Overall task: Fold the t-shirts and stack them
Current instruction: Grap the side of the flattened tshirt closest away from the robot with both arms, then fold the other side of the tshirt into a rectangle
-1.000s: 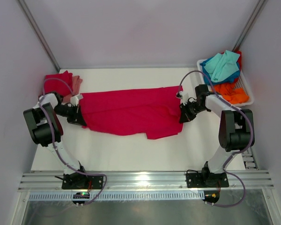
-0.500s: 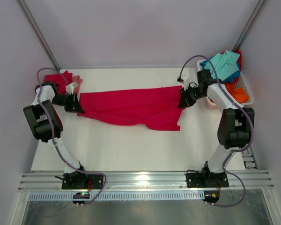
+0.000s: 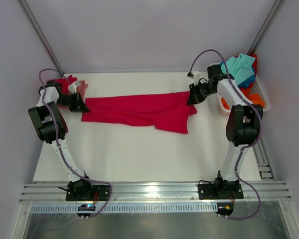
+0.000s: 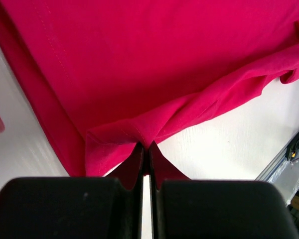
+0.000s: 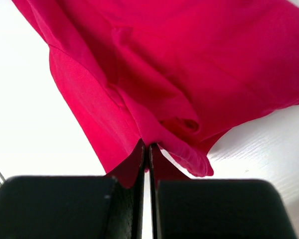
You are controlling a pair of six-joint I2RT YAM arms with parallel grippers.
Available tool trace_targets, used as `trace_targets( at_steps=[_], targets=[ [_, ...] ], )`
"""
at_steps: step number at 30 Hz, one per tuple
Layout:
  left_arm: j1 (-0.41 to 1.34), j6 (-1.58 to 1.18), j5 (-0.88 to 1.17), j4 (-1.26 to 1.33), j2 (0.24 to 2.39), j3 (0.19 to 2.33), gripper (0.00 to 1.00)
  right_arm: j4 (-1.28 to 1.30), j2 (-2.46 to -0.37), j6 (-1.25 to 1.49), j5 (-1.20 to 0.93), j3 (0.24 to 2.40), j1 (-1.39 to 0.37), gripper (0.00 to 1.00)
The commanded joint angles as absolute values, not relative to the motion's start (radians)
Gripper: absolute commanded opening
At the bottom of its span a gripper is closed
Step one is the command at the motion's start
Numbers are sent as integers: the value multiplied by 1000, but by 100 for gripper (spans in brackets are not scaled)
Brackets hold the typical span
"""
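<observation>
we see the white surface point(image 3: 139, 159) with one red t-shirt point(image 3: 134, 109) stretched across its far half as a long, narrow band running left to right. a second ago the same shirt lay broader and nearer the middle of the surface. since then both ends have been drawn toward the back wall, and the cloth has gathered into lengthwise folds, with a loose flap hanging toward us near its right end.

the white basket point(image 3: 263, 102) sits at the far right corner, with a teal shirt point(image 3: 239, 67) heaped on top and an orange shirt point(image 3: 256, 97) under it. at the far left corner lies a small pile of folded shirts point(image 3: 65, 82), red over pink, unmoved.

the left tool point(image 3: 81, 105) is pinched tight on the shirt's left edge, the cloth bunching right at its tips in the wrist view. it has moved back and now sits just beside the folded pile. the right tool point(image 3: 191, 97) is likewise clamped on the shirt's right edge and has moved back toward the basket.
</observation>
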State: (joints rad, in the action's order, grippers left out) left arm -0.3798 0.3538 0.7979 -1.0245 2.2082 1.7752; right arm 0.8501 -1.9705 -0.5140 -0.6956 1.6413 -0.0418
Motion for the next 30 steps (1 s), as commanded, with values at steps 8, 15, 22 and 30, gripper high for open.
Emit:
trace_targets(
  at_steps=[8, 15, 22, 30],
  targets=[
    [-377, 304, 853, -983, 2227, 1897, 0, 913, -2049, -471, -764, 1887, -14, 3],
    [-370, 284, 851, -986, 2232, 1979, 4, 933, -2082, -469, -793, 1954, -15, 3],
    [-338, 265, 835, -990, 2269, 2052, 22, 911, -2134, -442, -811, 1988, -15, 3],
    [-319, 245, 798, -943, 2287, 2068, 25, 838, -2160, -403, -790, 2003, 25, 3]
  ],
)
